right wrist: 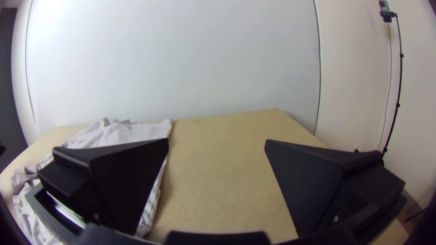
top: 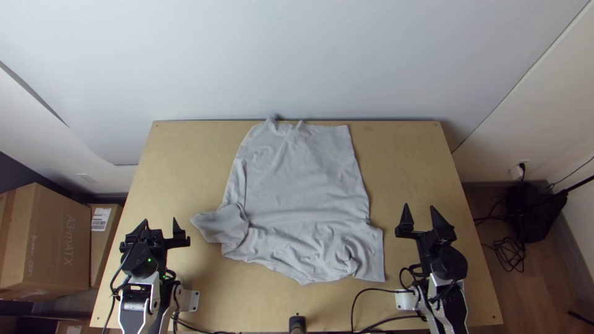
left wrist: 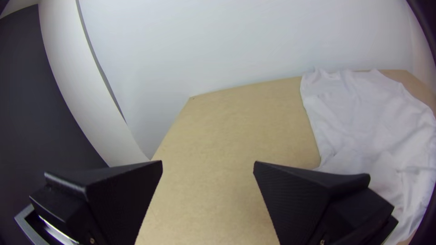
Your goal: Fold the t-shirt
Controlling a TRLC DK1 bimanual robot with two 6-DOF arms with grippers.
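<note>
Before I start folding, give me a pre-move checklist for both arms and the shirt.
1. Left gripper jaws apart, nothing between them: ok.
2. Right gripper jaws apart, nothing between them: ok.
3. Both grippers off the t-shirt, one on each side of it: ok.
4. Cloth smooth: not ok; its near part is rumpled, with creases.
5. Flap at the near left laid flat: not ok; it lies crumpled, sticking out past the body.
6. Front or back of the shirt facing up: cannot tell.
</note>
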